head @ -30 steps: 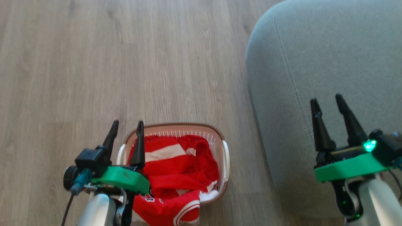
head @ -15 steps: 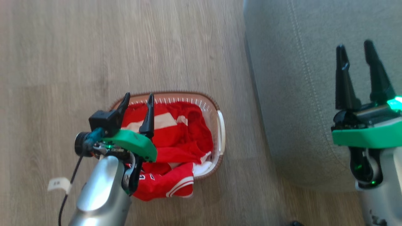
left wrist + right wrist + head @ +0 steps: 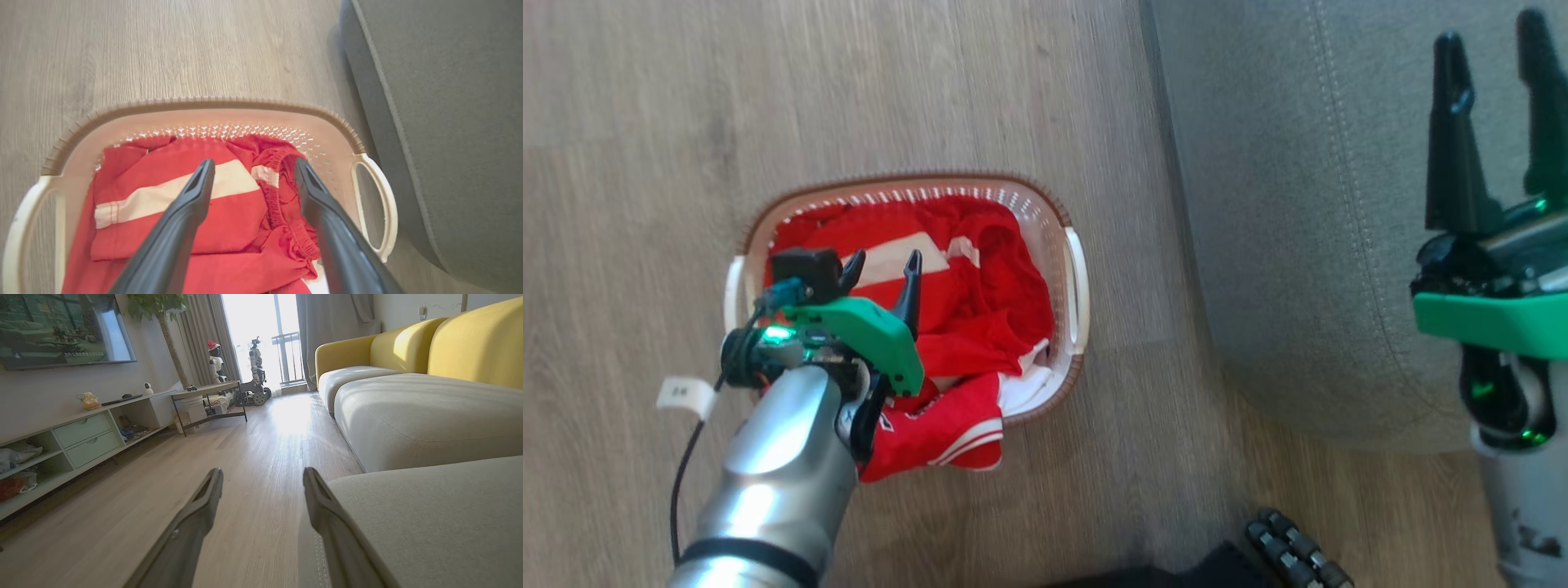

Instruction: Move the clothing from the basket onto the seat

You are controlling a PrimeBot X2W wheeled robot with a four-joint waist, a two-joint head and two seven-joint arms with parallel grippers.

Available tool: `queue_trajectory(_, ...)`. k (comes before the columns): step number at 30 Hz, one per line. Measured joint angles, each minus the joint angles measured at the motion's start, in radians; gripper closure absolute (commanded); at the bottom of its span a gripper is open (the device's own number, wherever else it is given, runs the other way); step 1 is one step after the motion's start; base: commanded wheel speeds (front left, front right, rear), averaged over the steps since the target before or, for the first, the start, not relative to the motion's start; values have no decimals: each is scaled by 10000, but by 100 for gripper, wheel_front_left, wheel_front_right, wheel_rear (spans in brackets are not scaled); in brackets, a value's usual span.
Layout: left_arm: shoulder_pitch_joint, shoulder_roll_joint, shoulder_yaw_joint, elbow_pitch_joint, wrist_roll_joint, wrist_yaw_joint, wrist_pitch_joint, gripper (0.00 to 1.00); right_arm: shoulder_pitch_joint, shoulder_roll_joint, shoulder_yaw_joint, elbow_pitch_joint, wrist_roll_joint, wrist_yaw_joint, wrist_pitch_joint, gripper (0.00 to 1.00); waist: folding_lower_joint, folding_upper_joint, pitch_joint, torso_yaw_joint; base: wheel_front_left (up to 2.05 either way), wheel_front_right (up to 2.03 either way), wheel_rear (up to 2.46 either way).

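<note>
**Head view:** small rectangular white perforated plastic basket [image 3: 898, 181], brown woven rim, on pale wood-plank floor [image 3: 645, 122]; stands near the large grey-green upholstered seat [image 3: 1298, 204], a strip of floor between them. Red sports clothing [image 3: 980, 310] w/ white stripes is heaped inside the basket. Red jersey w/ white trim [image 3: 939, 433] hangs out over the near rim; small white piece [image 3: 1029, 390] sits at the near-right corner. Nothing on seat yet. Left gripper [image 3: 885, 260] is over the heap, jaws spread wide, empty. Right gripper [image 3: 1490, 33] is over the seat, jaws wide, empty.

**Left wrist view:** two dark fingers point down at a folded red piece w/ broad white stripe [image 3: 163, 196] and a gathered elastic waistband [image 3: 286, 220]; cannot tell if tips touch cloth. White side handle [image 3: 380, 204] is at right; seat edge lies beyond it.

**Right wrist view:** fingers spread, nothing between them; seat cushion at right; yellow sofa back [image 3: 470, 343] behind it.

**Handling (est.):** clothing is light, soft, limp, prob. a bit slick; will drape and trail when lifted; pieces may drag one another out. Best hold is the bunched waistband or a raised fold, pinched deep rather than on flat cloth. Basket is light, so it may shift or tip if cloth snags on the rim.
</note>
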Motion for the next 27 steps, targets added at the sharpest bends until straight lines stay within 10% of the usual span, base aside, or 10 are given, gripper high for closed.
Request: queue_trajectory(27, -3258, 113, -748, 3229, -489, 579, 1289, 0, -1319, -207, -295, -2771, 694, 2, -44, 0, 0, 0, 3228, -883, 0, 0, 0)
